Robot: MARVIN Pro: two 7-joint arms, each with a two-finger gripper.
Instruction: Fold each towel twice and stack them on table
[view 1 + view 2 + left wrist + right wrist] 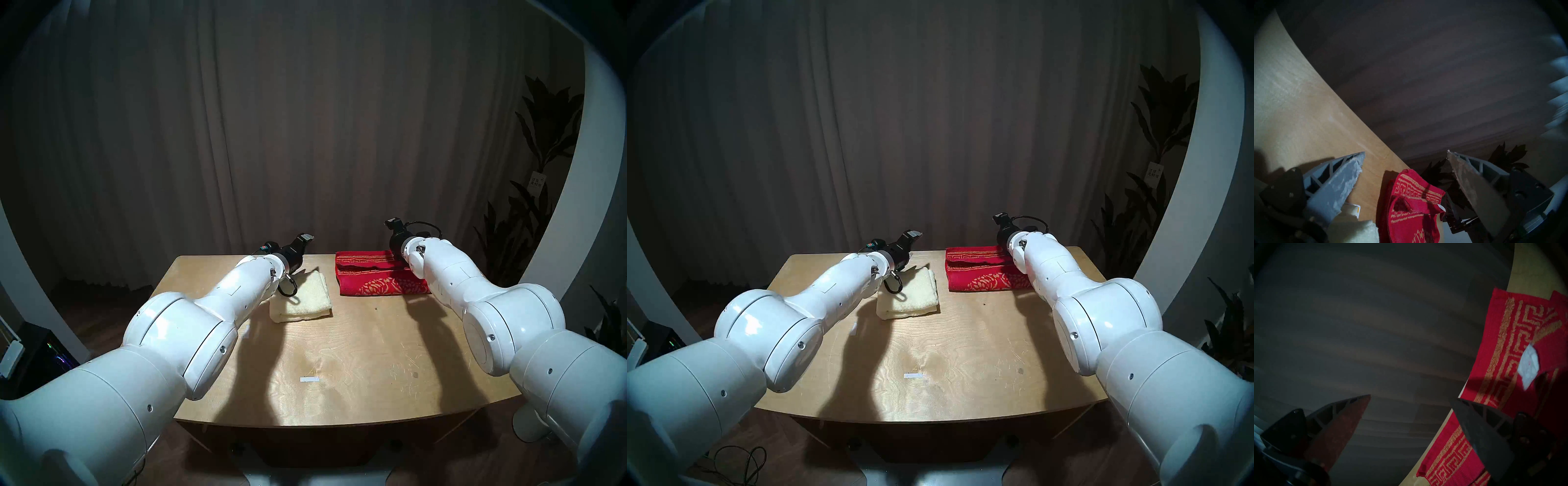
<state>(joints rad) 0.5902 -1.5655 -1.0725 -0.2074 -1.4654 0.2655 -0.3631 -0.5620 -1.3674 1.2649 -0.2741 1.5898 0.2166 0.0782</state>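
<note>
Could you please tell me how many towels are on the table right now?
2: a folded cream terry towel left of centre, and a folded red towel with gold border at the far right edge.

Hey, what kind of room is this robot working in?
Probably a home-style room or a staged lab corner: floor-length curtains behind a plywood table, and a leafy houseplant by a curved white wall.

- The near half of the desk (356, 366) lies bare from its left edge to its right, save a small strip of white tape (309, 379) lying flat.
- Toward the far edge, a folded cream towel (305, 298) sits left of centre, and a folded red towel (376, 278) right of it.
- A bare lane of wood runs between them.
- Both arms reach in over the side edges, above the towels.
</note>
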